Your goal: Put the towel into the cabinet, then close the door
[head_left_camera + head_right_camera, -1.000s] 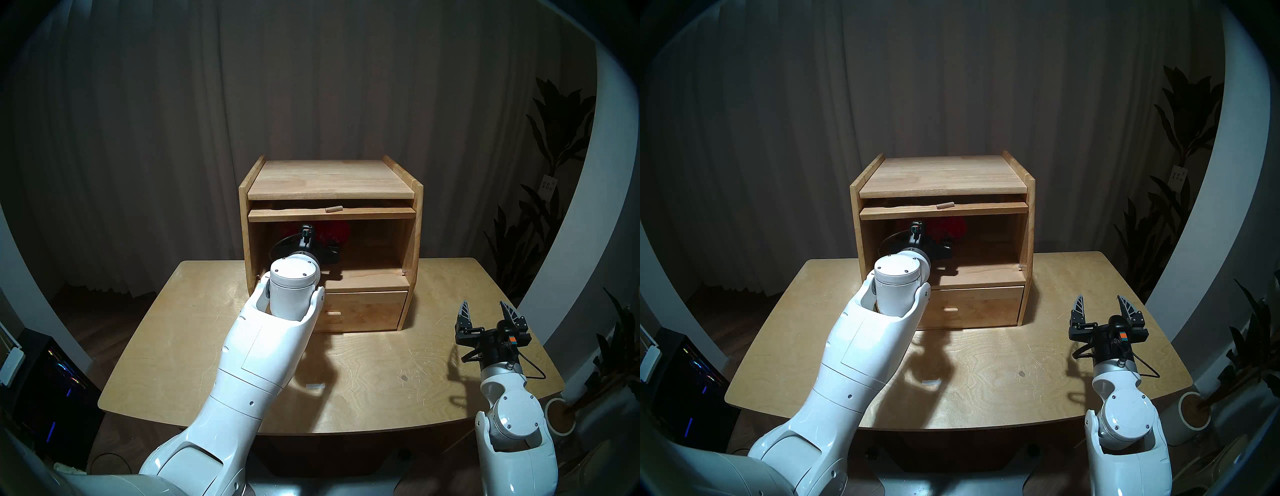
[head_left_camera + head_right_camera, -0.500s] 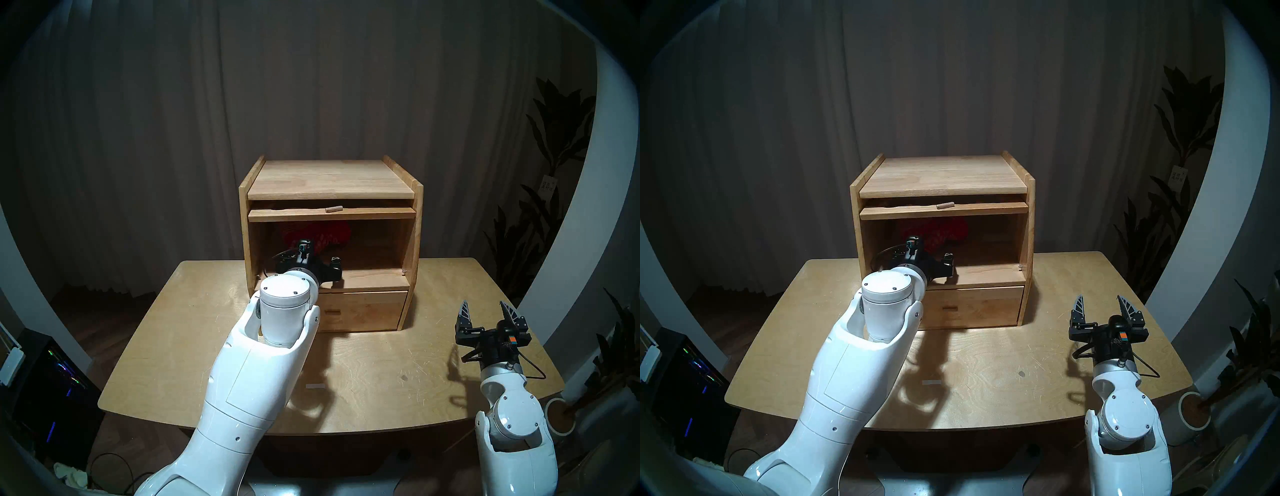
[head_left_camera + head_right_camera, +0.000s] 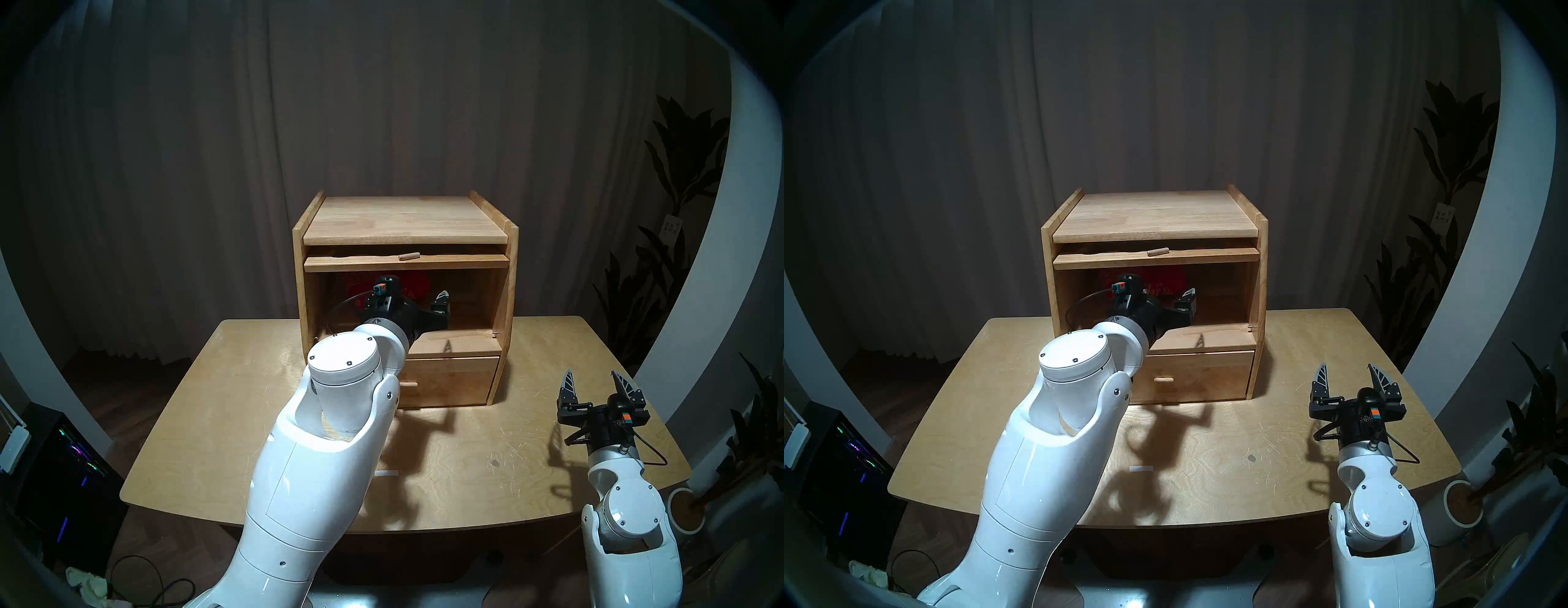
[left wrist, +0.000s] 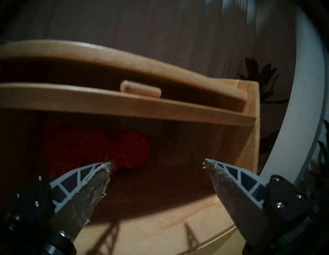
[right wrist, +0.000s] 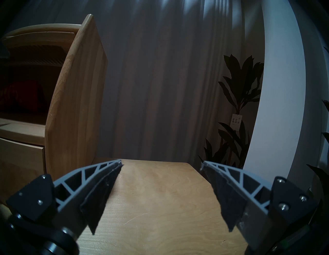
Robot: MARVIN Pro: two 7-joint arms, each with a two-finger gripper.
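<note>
The light wooden cabinet [image 3: 403,216] stands at the back of the table, its large compartment open. The door [image 3: 407,264] lies flat, slid in under the top, with its peg handle [image 3: 408,256] towards me; it also shows in the left wrist view [image 4: 124,105]. The red towel [image 3: 413,282] lies at the back left of the compartment, also in the left wrist view [image 4: 124,147]. My left gripper [image 3: 407,297] is open and empty at the compartment's mouth, apart from the towel. My right gripper [image 3: 593,378] is open and empty above the table, right of the cabinet.
A shut drawer [image 3: 449,380] sits below the compartment. A small white strip [image 3: 386,473] lies on the table [image 3: 488,488]. Tall plants [image 3: 679,212] and a pot [image 3: 683,513] stand beyond the table's right edge. A curtain hangs behind the cabinet.
My left gripper drew back from the towel deep in the compartment, then swung right and rose at the opening. The towel stays inside. The right arm has not moved.
</note>
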